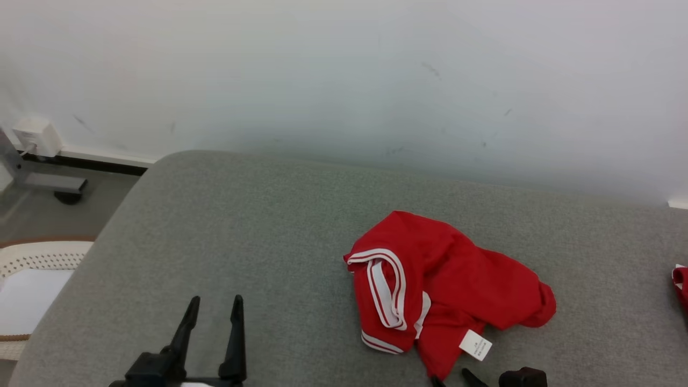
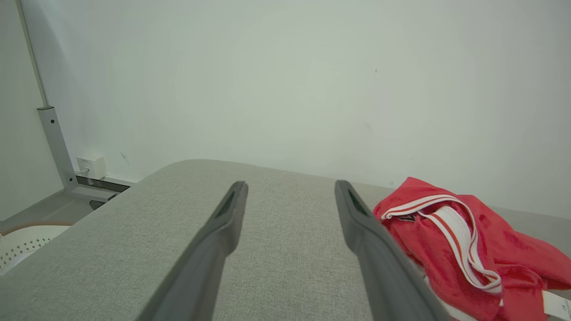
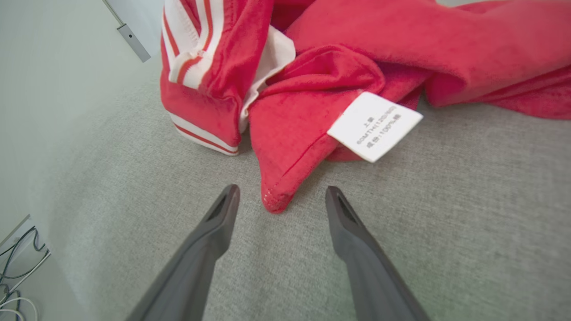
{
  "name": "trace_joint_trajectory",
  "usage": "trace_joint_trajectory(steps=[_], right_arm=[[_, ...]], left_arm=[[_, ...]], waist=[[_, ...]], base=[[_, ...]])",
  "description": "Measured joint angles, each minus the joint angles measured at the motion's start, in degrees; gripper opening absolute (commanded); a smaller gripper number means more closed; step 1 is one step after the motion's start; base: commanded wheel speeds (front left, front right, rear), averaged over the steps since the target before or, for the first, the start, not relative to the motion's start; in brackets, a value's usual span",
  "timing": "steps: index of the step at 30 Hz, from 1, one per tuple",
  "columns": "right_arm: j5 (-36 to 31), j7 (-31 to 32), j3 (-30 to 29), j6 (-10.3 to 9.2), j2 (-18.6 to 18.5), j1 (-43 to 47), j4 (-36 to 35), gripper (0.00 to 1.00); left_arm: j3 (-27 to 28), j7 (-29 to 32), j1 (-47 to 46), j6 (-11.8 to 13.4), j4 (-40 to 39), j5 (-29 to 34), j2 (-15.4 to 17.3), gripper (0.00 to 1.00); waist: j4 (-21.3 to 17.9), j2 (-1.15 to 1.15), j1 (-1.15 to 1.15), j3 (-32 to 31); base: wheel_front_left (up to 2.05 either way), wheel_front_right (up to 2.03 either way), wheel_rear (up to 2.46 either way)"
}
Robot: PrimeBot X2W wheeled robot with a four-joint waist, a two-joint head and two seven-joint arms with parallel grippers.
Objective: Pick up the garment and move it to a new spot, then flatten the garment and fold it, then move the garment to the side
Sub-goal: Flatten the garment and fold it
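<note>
A crumpled red garment [image 1: 446, 279] with white-and-red striped trim lies on the grey cushioned surface [image 1: 242, 231], right of centre. A white care label [image 1: 475, 344] sticks out at its near edge. My right gripper [image 1: 452, 378] is at the bottom edge, open, its fingertips on either side of the garment's nearest corner [image 3: 276, 198], just short of it. My left gripper [image 1: 215, 309] is open over bare cushion at the lower left, well apart from the cloth; the garment [image 2: 464, 245] lies to the right of its fingers [image 2: 357, 214].
A white wall [image 1: 344, 80] rises behind the cushion. At the left, on the floor, stand a white perforated basket [image 1: 32, 258], a grey metal stand foot [image 1: 48, 183] and a white socket box [image 1: 36, 135]. Another red item [image 1: 680, 282] peeks in at the right edge.
</note>
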Motion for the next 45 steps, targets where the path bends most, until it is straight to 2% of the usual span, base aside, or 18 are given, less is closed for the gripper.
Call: trace_joint_trajectory(steps=[9,10,11,12,14,17,25,28,35,39,45], right_arm=[[5.9,-2.9,2.9,0.0,0.4,-4.1,5.7,1.0],[6.9,-3.2,3.6,0.0,0.4,-4.4,5.6,0.79],[8.2,-3.4,4.4,0.0,0.4,-4.7,5.4,0.79],[9.3,-3.6,5.1,0.0,0.4,-5.0,5.3,0.6],[10.5,-3.9,6.6,0.0,0.4,-5.6,5.5,0.29],[12.9,-4.4,8.4,0.0,0.4,-6.4,5.7,0.0],[15.0,-5.5,9.9,0.0,0.4,-8.3,6.0,0.0],[14.4,-5.7,10.5,0.0,-1.3,-8.7,5.3,0.0],[8.1,-5.8,9.6,0.0,-11.2,-8.7,1.0,0.0],[4.3,-5.8,7.1,0.0,-17.9,-9.0,-1.0,0.0],[0.0,-4.6,2.4,0.0,-25.4,-9.2,-5.0,0.0]], left_arm=[[0.1,0.0,-0.9,-0.2,0.1,0.0,0.0,1.0],[0.0,0.0,-1.0,-0.2,0.0,0.0,0.0,1.0],[0.1,0.0,-1.0,-0.2,0.1,0.0,0.0,1.0],[0.0,0.0,-1.0,-0.2,0.1,0.0,0.0,1.0],[-0.1,0.0,-1.0,-0.2,0.3,0.0,0.0,1.0],[-0.2,0.0,-1.3,-0.2,0.5,0.0,-0.1,1.0],[0.0,0.0,-1.6,0.1,0.5,0.0,-0.1,1.0],[-0.1,0.0,-1.6,0.1,0.6,-0.2,-0.1,1.0],[-0.3,0.0,-0.9,0.6,0.4,-1.2,-0.1,1.0],[-0.2,0.0,-0.6,0.7,0.2,-2.0,-0.1,1.0],[-0.8,0.0,-0.4,1.3,-0.1,-2.7,-0.1,1.0]], waist=[[1.0,0.0,0.0,1.4],[0.9,0.0,0.0,1.6],[0.8,0.0,0.0,1.7],[0.6,0.0,0.0,1.9],[0.1,0.0,0.0,2.2],[-0.6,0.0,0.0,2.5],[-2.3,0.0,0.0,2.8],[-3.2,0.0,0.0,2.6],[-6.2,0.0,0.0,1.8],[-8.8,0.0,0.0,1.3],[-12.8,0.0,0.0,0.9]], base=[[0.0,0.0,0.0],[0.0,0.0,0.0],[0.0,0.0,0.0],[0.0,0.0,0.0],[0.0,0.0,0.0],[0.0,0.0,0.0],[0.0,0.0,0.0],[0.0,0.0,0.0],[0.0,0.0,0.0],[0.0,0.0,0.0],[0.0,0.0,0.0]])
